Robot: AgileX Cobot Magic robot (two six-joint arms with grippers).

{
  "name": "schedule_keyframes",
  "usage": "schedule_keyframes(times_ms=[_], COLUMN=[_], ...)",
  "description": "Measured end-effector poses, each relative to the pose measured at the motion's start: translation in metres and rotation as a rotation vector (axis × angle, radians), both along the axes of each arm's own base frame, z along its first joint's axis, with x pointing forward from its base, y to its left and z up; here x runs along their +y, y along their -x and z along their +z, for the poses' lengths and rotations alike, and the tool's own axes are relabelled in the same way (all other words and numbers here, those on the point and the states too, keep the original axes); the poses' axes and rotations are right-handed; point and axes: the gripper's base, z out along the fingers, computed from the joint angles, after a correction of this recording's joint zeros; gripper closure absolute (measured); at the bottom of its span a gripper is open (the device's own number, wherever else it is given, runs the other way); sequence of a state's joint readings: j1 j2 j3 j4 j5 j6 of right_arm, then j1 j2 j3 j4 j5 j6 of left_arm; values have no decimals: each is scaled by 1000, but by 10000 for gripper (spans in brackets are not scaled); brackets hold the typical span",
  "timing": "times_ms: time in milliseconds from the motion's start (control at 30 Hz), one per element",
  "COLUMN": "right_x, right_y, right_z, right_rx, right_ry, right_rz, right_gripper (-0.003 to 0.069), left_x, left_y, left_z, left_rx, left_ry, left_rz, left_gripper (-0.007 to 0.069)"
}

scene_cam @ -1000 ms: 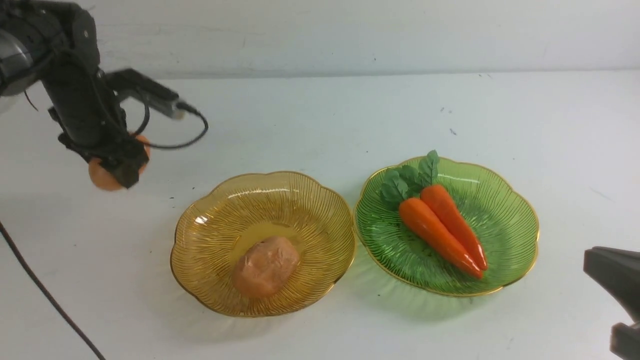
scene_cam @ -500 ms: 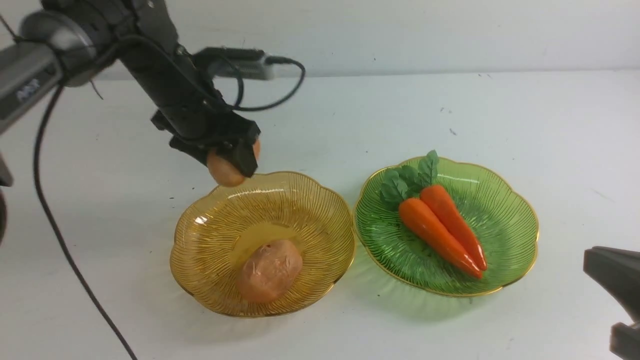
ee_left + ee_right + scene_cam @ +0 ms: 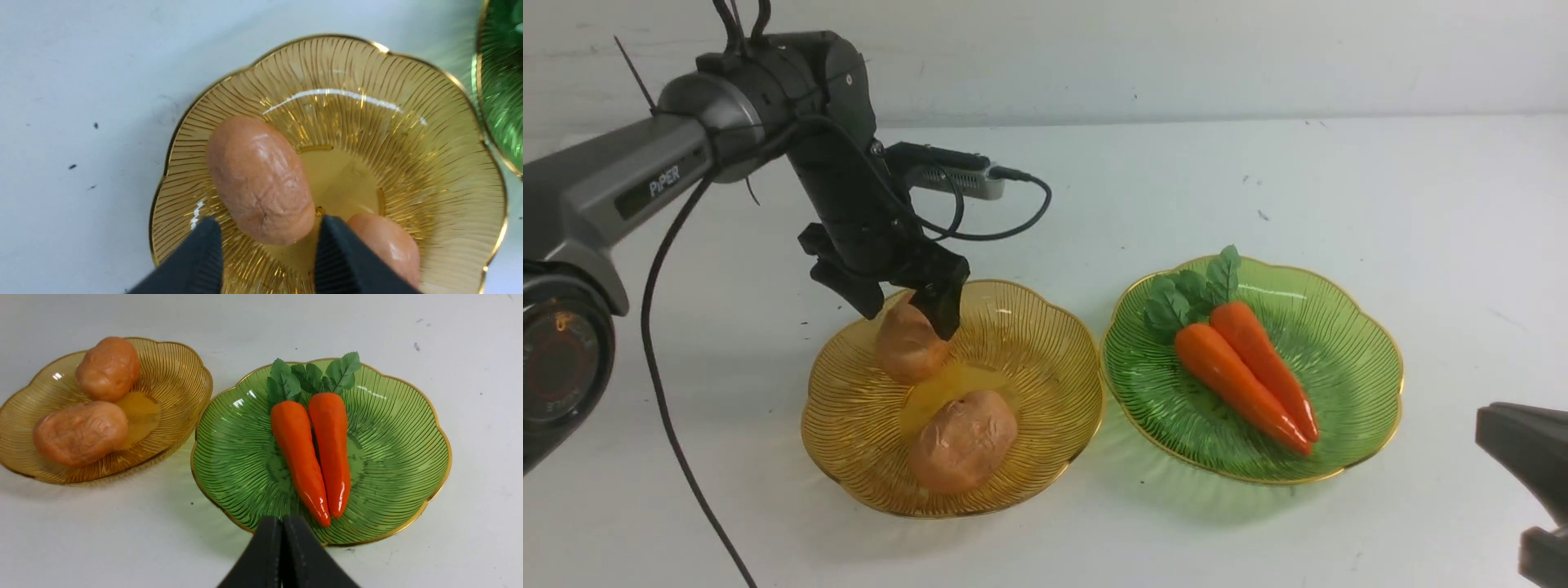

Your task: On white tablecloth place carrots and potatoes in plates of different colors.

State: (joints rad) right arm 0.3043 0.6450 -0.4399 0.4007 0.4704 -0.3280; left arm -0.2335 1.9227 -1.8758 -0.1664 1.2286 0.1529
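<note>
Potatoes (image 3: 962, 439) both sit in the amber plate (image 3: 1045, 327); I see my left claw (image 3: 908, 320) released astride the rear one, my right claw (image 3: 282, 520) clenched; carrots (image 3: 1245, 371) lie in the green plate (image 3: 1347, 351).

You can read one word: "PiPER", in white letters along the grey link of the left arm (image 3: 663, 181), in the front view. It is the only legible writing here.
</note>
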Motion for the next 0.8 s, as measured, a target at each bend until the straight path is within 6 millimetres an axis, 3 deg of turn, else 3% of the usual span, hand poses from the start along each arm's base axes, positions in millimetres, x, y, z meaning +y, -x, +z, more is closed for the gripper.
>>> schedule_keyframes(times_ms=[67, 133, 267, 367, 433, 667, 800], right_x=[0, 0, -8, -22, -30, -28, -28], right_y=[3, 10, 37, 60, 71, 56, 54], right_z=[12, 28, 64, 71, 64, 28, 33], right_rx=[-3, -4, -10, -45, -146, -345, -425], right_ry=[12, 38, 88, 77, 32, -83, -130], right_rz=[24, 59, 90, 8, -61, -107, -118], right_gripper=[674, 674, 674, 674, 674, 674, 674], left_x=[4, 8, 18, 21, 22, 21, 21], left_y=[16, 32, 53, 56, 56, 52, 50], left_z=[30, 56, 85, 89, 89, 84, 81], left_rx=[-69, -131, -208, -226, -226, -214, -206], left_ry=[18, 22, -9, -35, -46, -50, -52], left_rz=[2, 3, 9, 14, 15, 15, 14], left_gripper=[510, 596, 628, 628, 628, 628, 628])
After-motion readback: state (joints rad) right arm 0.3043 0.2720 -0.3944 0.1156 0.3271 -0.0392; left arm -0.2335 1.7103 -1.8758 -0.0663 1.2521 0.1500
